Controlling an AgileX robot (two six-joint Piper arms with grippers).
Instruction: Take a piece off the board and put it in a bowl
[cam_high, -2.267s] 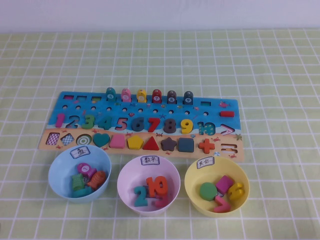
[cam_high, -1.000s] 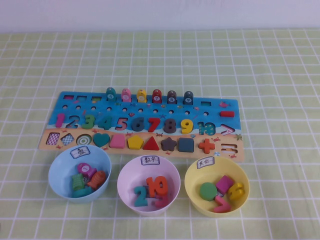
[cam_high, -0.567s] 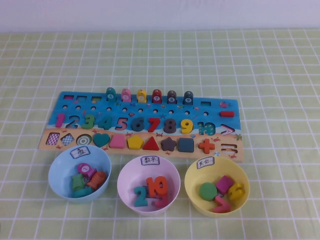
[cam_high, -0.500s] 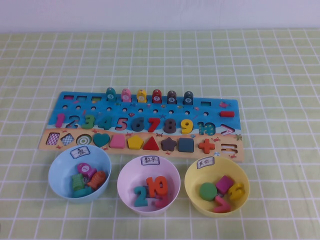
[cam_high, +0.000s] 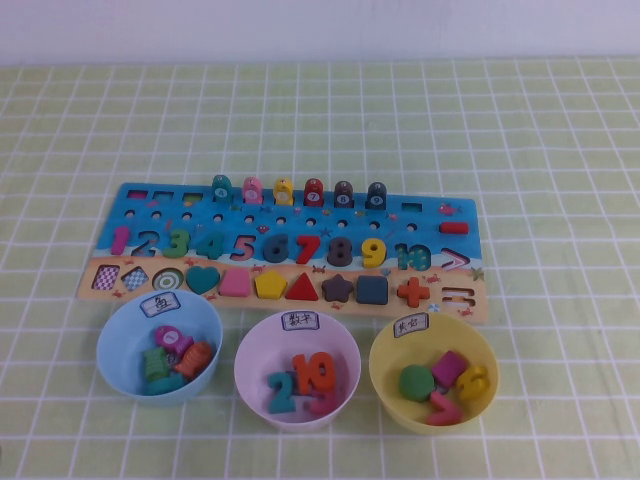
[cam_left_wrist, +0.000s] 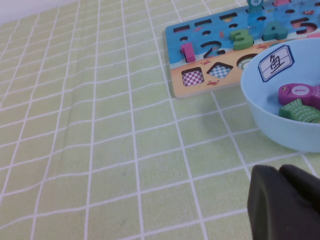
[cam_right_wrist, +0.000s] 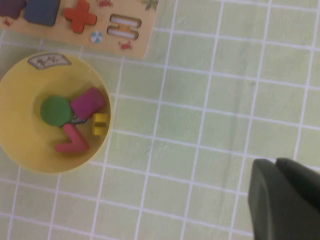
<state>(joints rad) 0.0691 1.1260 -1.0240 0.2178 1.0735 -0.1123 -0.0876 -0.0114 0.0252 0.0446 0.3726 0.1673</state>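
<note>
high view: neither arm is seen over the table. the piece (cam_high: 413, 291), an orange-red plus, is seated in its slot in the tan front row of the board (cam_high: 150, 205), near the board's right end, between the dark blue square (cam_high: 372, 289) and the equals cut-out (cam_high: 457, 296). the yellow bowl (cam_high: 385, 345) is placed just in front of it, slightly to the right, and already holds several blocks.

in the right wrist view the right gripper (cam_right_wrist: 286, 198) is seen only as a dark mass at the frame's edge, hovering over bare cloth beside the yellow bowl (cam_right_wrist: 20, 159); whether it is parted or closed cannot be told, and nothing is seen in it. the piece (cam_right_wrist: 80, 15) is seen past the bowl from it.

in the left wrist view the left gripper (cam_left_wrist: 284, 204) is likewise a dark shape of unreadable state, hovering off the board's left end beside the blue bowl (cam_left_wrist: 260, 107), well apart from the piece.

the right arm is judged the nearer one. the plus has two equal arms, so no long axis is offered; a grasp across either bar would probably serve.
</note>
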